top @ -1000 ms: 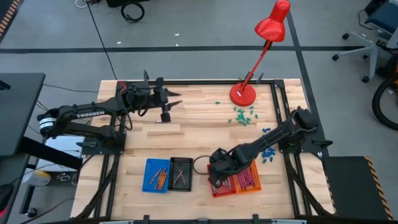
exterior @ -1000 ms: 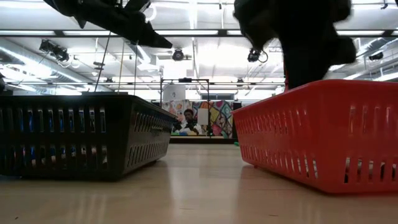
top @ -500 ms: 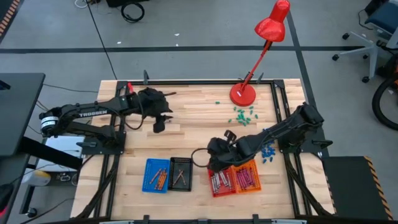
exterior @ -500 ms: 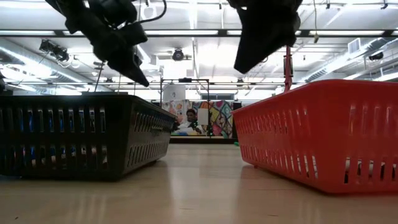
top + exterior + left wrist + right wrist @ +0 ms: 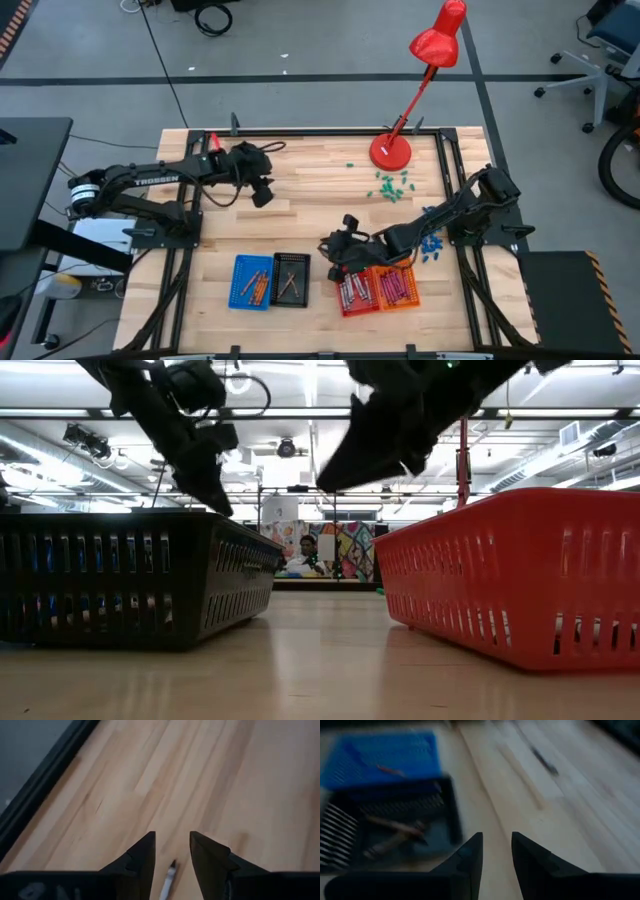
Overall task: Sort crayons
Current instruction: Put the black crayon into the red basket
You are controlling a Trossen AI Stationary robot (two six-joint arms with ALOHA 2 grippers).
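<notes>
Wooden planks of the table (image 5: 320, 190) were seen under both arms. Four baskets were set along the near edge: blue (image 5: 252, 282), black (image 5: 290, 279), red (image 5: 356, 295) and orange (image 5: 398, 289), with crayons (image 5: 352, 294) lying inside them. The left pincer (image 5: 262, 192) was held over the far-left part of the table, its fingers spread, a pale thin stick (image 5: 168, 879) seen between them. The right pincer (image 5: 335, 250) was held just beside the red basket, near the black one, spread and holding nothing.
</notes>
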